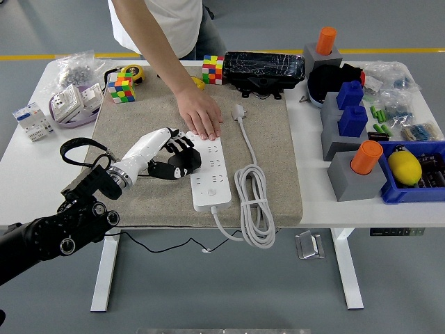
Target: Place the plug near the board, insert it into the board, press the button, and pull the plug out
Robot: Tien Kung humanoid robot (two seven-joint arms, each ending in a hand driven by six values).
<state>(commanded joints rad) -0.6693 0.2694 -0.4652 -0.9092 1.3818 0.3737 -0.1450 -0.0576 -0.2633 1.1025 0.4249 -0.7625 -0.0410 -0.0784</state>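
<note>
- One hand of mine is out over the worktop [28,167]: my left hand [170,156], white on the back with black fingers.
- My left hand lies on the tan mat [271,174], just beside the left edge of the board [208,170]. Its fingers are bent a little, and they hold a black plug. The fingertips are near the board's side, but I cannot tell if they touch it.
- The board is a long white power strip with rows of little holes. It lies flat in the middle of the mat.
- The plug [238,111] is small and black. It is in my left hand at the left edge of the board, not in any hole.
- A white cord [254,202] runs from the board's own white plug down the right side of the board and makes long loops at the near edge of the mat.
- A person's hand [199,115] lies flat on the far end of the board, palm down. It is just beside the board's own plug.
- Two colour cubes sit at the far edge of the mat, one [119,89] at the left corner and one [213,68] further right.
</note>
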